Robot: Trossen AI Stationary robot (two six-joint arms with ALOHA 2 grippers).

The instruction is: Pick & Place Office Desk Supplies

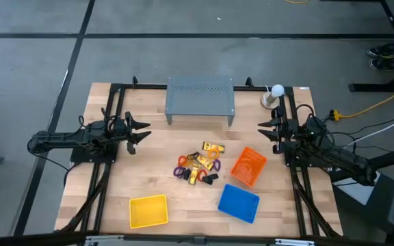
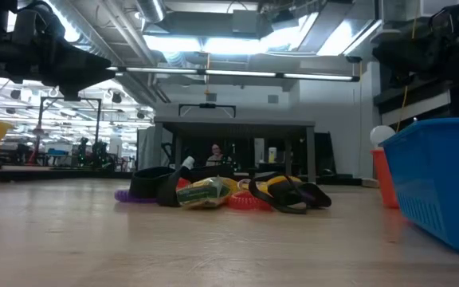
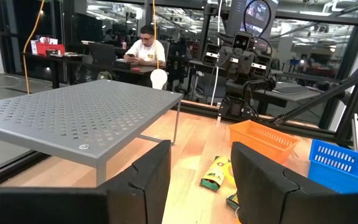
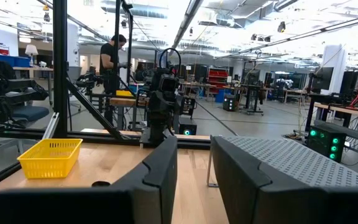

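Note:
The office desk supplies (image 1: 198, 166) lie in a heap at the table's middle: yellow packets, black clips, and purple, orange and red loops, also in the low view (image 2: 229, 191). One yellow packet (image 3: 215, 172) shows past my left fingers. My left gripper (image 1: 144, 132) hovers at the left side, level, open, with nothing between its fingers (image 3: 148, 180). My right gripper (image 1: 261, 128) hovers at the right side, open, holding nothing (image 4: 235, 168).
A grey perforated shelf (image 1: 200, 98) stands at the far middle. An orange basket (image 1: 249, 166), a blue basket (image 1: 239, 203) and a yellow basket (image 1: 148, 211) sit toward the near edge. A white lamp (image 1: 274, 96) stands at the far right. People show in the room beyond.

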